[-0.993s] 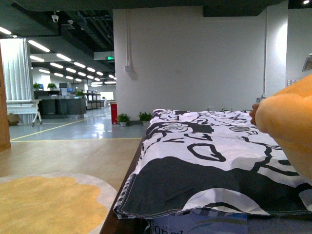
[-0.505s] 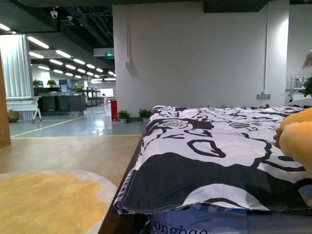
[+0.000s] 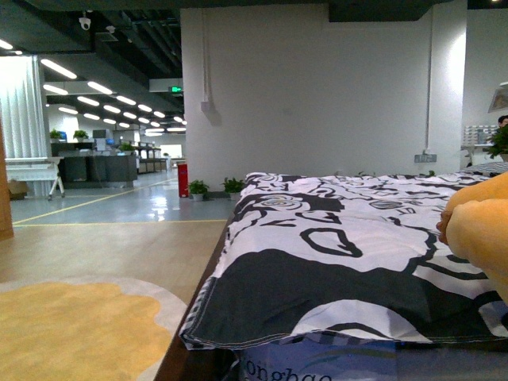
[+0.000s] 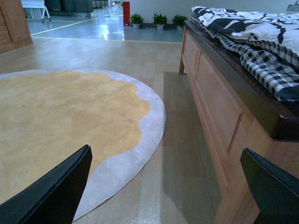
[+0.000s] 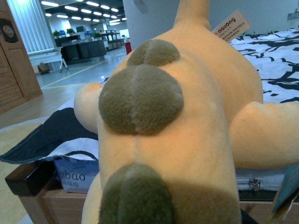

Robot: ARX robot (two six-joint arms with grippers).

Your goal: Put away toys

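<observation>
The orange-yellow plush animal (image 5: pixel 187 121) fills the right wrist view, showing its back with olive-brown spine pads and a paper tag. My right gripper is shut on the plush animal, and its fingers are hidden under the plush. In the front view a part of the plush animal (image 3: pixel 480 226) shows at the right edge, over the black-and-white patterned quilt (image 3: pixel 333 254). My left gripper (image 4: pixel 170 186) is open and empty, low over the wooden floor beside the bed frame (image 4: pixel 219 102). One dark finger (image 4: pixel 56 191) shows at each side.
A round yellow rug with a pale grey border (image 4: pixel 70 121) lies on the wooden floor left of the bed. A checked sheet (image 4: pixel 266 65) hangs over the bed's edge. A white wall (image 3: pixel 309 87) and small potted plants (image 3: pixel 198 189) stand beyond.
In the front view the plush animal has gone down and to the right, so less of it shows now. The view has shifted slightly, too.
</observation>
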